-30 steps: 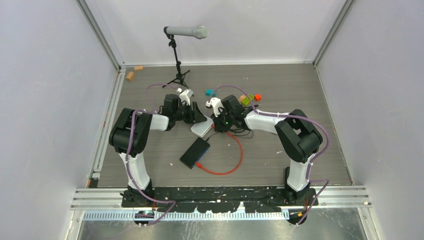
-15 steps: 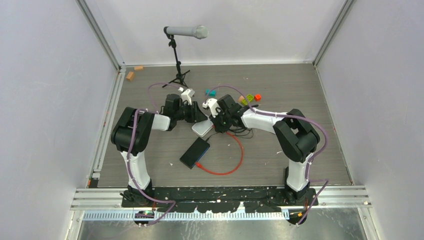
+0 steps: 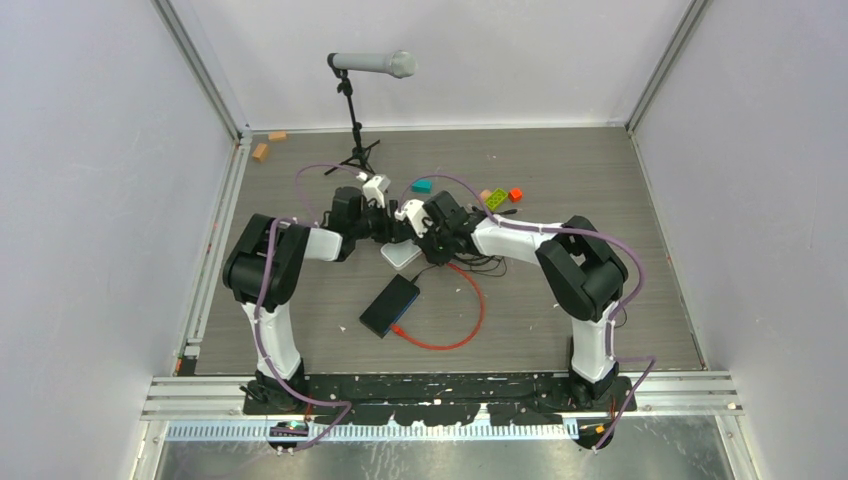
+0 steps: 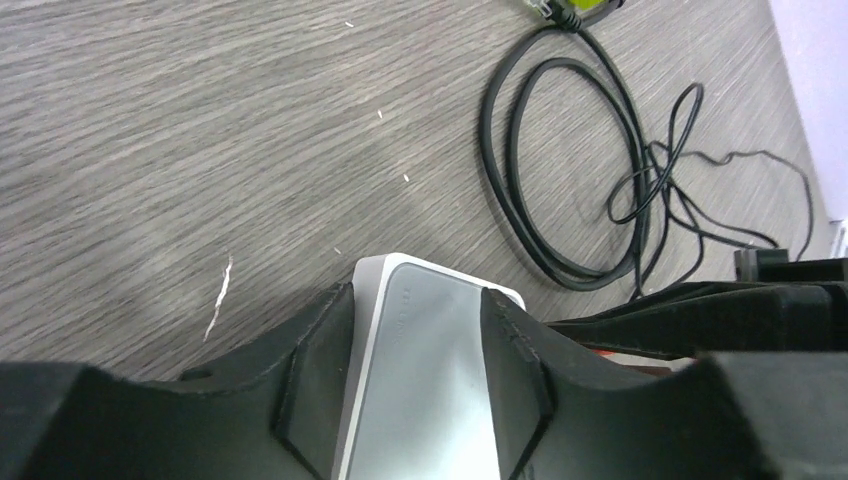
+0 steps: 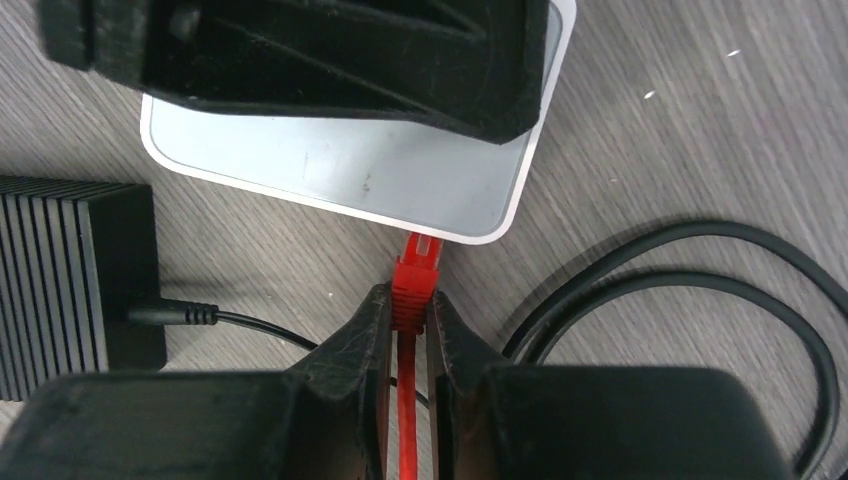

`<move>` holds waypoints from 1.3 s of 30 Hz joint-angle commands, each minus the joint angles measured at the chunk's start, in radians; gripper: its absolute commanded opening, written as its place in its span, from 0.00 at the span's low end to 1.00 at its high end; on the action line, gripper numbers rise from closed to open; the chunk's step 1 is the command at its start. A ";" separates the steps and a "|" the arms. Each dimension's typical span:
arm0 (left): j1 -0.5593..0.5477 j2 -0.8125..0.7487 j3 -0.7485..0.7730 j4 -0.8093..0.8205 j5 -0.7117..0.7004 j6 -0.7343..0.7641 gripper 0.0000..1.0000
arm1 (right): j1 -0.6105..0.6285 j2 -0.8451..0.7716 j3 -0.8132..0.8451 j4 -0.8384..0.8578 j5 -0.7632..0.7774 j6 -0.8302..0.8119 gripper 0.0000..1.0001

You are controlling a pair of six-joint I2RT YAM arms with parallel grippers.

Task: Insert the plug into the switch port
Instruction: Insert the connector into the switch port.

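Note:
My right gripper point(image 5: 410, 297) is shut on the red boot of the plug point(image 5: 420, 262). The plug's clear tip meets the near edge of a white rounded box point(image 5: 400, 180). My left gripper point(image 4: 415, 300) is partly open around that white box point(image 4: 430, 380), one finger on each side. In the top view both grippers, left point(image 3: 392, 232) and right point(image 3: 425, 245), meet over the white box point(image 3: 402, 257). The flat black box point(image 3: 390, 305) with the blue edge lies nearer the bases. The red cable point(image 3: 470, 320) loops to it. Its switch port is too small to make out.
A black ribbed adapter point(image 5: 70, 280) with a thin lead lies left of the plug. Black cable coils point(image 4: 560, 150) lie right of the white box. A microphone stand point(image 3: 355, 120), coloured blocks point(image 3: 500, 195), a teal block point(image 3: 421, 186) and wooden blocks point(image 3: 265, 148) stand farther back.
My right gripper has hardly moved with the plug, up against the white box and close to the left gripper. The left gripper stays at the box.

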 commanded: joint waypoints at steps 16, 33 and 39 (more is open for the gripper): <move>0.160 -0.364 0.016 -0.184 -0.092 -0.166 0.73 | -0.213 -0.334 -0.031 0.078 0.224 0.307 0.55; 0.057 -0.871 -0.225 -0.686 -0.661 -0.193 0.78 | -0.147 -0.090 0.161 -0.041 0.461 0.636 0.60; 0.057 -0.868 -0.246 -0.683 -0.689 -0.188 0.78 | -0.093 -0.018 0.194 -0.078 0.569 0.743 0.63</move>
